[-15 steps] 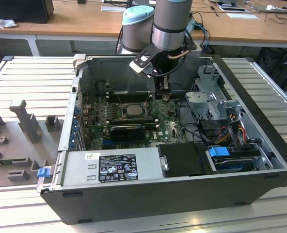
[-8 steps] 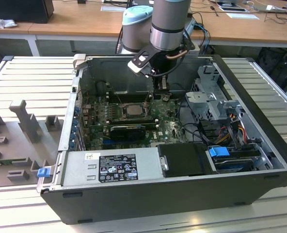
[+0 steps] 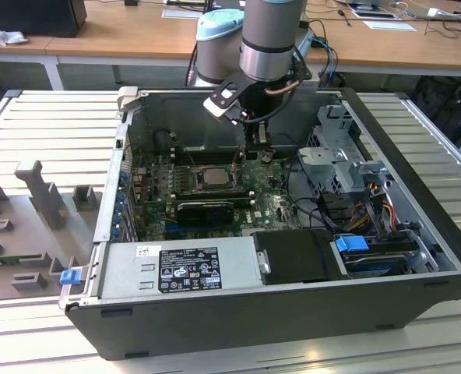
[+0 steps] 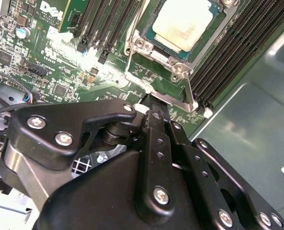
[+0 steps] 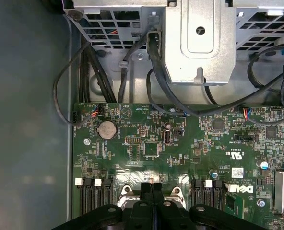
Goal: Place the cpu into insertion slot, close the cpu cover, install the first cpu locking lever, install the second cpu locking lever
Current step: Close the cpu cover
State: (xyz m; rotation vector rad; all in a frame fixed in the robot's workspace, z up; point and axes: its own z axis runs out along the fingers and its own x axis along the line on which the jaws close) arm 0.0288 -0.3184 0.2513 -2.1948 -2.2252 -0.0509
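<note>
The cpu (image 4: 183,21) lies flat in the insertion slot (image 4: 143,44), pale silver face up; in the exterior view the cpu (image 3: 213,176) sits mid-board. The cpu cover (image 4: 187,89), a thin silvery frame, is hinged open and tilts up from the slot toward my gripper (image 4: 151,98). The black fingers are pressed together on the cover's free edge. In the first wrist view my gripper (image 5: 151,188) stands between two silver corners of the cover (image 5: 126,191). In the exterior view my gripper (image 3: 257,143) hangs just to the right of the slot.
Black memory slots (image 4: 233,52) flank the socket. A grey drive cage (image 3: 341,156) with cables stands at the exterior view's right, and a black box (image 3: 293,255) and power supply (image 3: 176,269) lie along the case front. A black card (image 3: 204,209) lies in front of the socket.
</note>
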